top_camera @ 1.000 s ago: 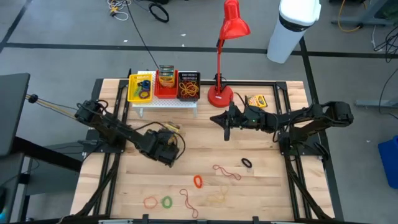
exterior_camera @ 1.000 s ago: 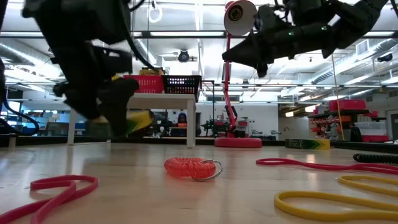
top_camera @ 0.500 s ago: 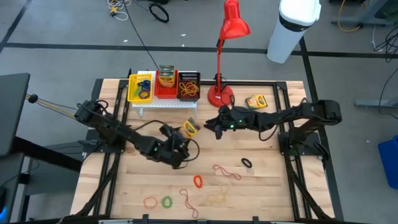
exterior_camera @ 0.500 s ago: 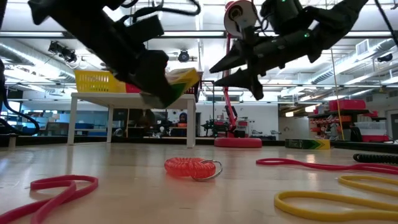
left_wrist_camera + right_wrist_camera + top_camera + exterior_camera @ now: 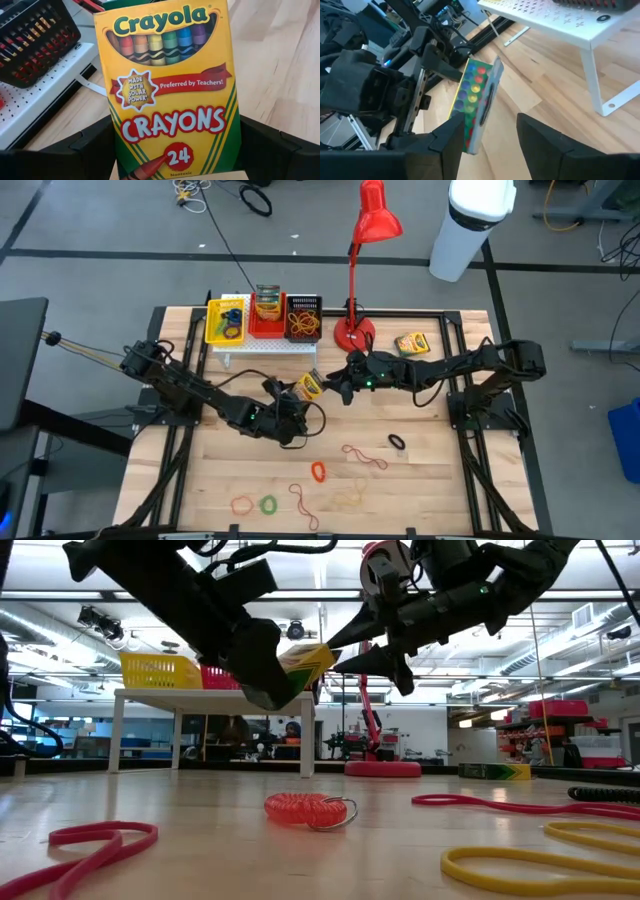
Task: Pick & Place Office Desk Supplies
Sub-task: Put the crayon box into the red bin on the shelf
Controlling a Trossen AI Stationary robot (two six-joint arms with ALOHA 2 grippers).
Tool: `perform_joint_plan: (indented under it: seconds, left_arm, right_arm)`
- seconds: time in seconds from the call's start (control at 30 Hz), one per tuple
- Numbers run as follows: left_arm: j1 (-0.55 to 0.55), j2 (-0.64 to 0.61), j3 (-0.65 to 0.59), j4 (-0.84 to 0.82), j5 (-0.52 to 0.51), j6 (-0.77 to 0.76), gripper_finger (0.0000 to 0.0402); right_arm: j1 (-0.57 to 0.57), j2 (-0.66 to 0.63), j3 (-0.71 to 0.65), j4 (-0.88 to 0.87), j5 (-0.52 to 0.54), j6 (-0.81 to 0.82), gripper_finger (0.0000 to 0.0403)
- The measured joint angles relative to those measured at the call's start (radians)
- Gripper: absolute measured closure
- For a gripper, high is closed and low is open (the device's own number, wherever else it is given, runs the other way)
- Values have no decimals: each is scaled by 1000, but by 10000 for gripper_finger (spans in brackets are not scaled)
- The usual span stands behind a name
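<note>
yellow crayon box (image 5: 309,385) in left gripper (image 5: 300,392) (raised); right gripper (image 5: 339,387) open beside

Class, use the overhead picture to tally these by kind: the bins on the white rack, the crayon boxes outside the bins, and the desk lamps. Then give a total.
Bins on the white rack: 3
Crayon boxes outside the bins: 2
Lamp: 1
Total: 6

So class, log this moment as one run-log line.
left gripper: shut on crayon box, held above table | right gripper: open, beside box, apart | stage: handover
</note>
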Motion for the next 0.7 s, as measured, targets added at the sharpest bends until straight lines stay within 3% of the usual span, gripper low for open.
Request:
perform_joint_plan:
  seconds: [0.17,0.4,0.6,0.7]
  left_arm:
    - [0,0,0,66,3,30,58]
    - [10,0,0,93,62,27,57]
    - [29,-1,0,97,156,-46,57]
    - [43,-2,0,98,266,-33,51]
  right_arm:
    - [0,0,0,0,-1,-17,258]
    - [2,-1,0,0,1,-64,384]
    - [1,0,-2,-5,10,-103,390]
    - [3,1,-3,-15,3,-125,396]
